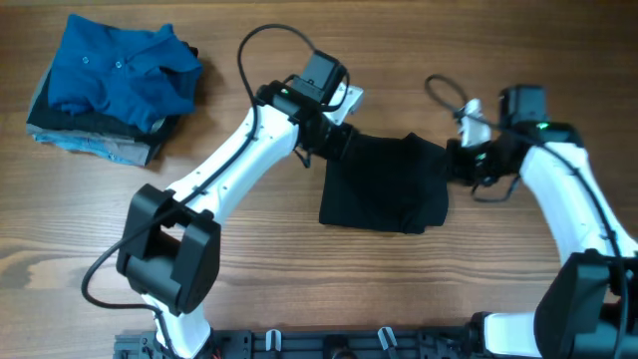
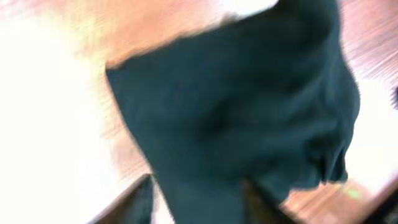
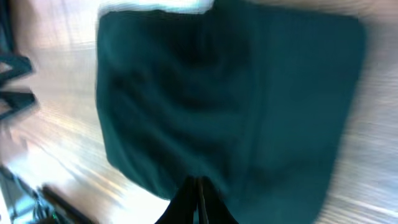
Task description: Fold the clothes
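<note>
The black polo shirt (image 1: 384, 184) lies in a folded, roughly square bundle on the wooden table, mid-right. My left gripper (image 1: 334, 140) is at its far-left corner. In the blurred left wrist view the fingers (image 2: 199, 202) are partly open, with the shirt (image 2: 236, 106) between them. My right gripper (image 1: 455, 160) is at the shirt's far-right edge. In the right wrist view its fingers (image 3: 199, 199) are pressed together in the air above the shirt (image 3: 230, 99). Collar, logo and lettering are hidden.
A stack of folded clothes sits at the far left corner, with a blue buttoned polo shirt (image 1: 120, 70) on top of grey and light-blue garments (image 1: 95, 143). A black equipment rail (image 1: 349, 344) runs along the near edge.
</note>
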`<state>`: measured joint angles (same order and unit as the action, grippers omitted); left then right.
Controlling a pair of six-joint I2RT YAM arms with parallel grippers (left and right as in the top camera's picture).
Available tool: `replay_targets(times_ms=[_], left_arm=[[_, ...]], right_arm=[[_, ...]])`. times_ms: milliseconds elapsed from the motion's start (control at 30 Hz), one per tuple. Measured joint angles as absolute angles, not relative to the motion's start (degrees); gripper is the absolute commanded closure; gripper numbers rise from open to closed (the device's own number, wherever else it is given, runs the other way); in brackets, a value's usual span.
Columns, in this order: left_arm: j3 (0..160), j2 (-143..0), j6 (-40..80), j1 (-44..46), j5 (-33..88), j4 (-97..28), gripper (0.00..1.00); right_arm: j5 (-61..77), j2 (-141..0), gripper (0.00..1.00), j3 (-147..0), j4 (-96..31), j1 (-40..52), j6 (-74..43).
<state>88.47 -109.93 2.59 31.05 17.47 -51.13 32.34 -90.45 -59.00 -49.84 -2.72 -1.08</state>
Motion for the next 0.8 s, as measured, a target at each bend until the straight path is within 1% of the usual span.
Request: replay_targets(times_ms=[67,133,167,300,433,567,733,800], left_arm=[[88.42,-110.02,3.05,30.44,18.83,-53.23,0.79],[88.38,-110.02,3.11,30.0,21.54,-55.05,0.89],[88.16,-110.02,2.94,30.04,23.16,-55.68,0.96],[84.88,-110.02,5.04,30.92,27.0,-55.64,0.96],[81.01,-110.02,10.17,32.64,30.39,-48.69,0.96],[76.42,-110.06,20.62,34.63,31.88,-40.71,0.96],[70.28,-112.29,34.83,34.76,32.49,-34.94,0.96],[68.73,-112.86,38.39,34.54,32.42,-33.3,0.96]], right_arm=[[32.49,-91.53,0.96,-56.12,-47.11,-1.48,-1.83],[32.53,-94.41,0.96,-52.42,-44.71,-0.8,-3.55],[32.51,-96.12,0.96,-51.05,-44.01,-0.8,-4.75],[33.28,-99.29,0.96,-50.22,-43.57,-0.8,-8.4],[33.45,-97.95,0.96,-50.43,-43.83,-0.8,-9.65],[32.51,-92.84,0.95,-52.77,-45.15,-0.8,-10.74],[29.87,-83.96,0.91,-55.68,-45.32,-0.8,-10.52],[29.5,-81.82,0.91,-55.77,-44.64,-0.8,-10.17]])
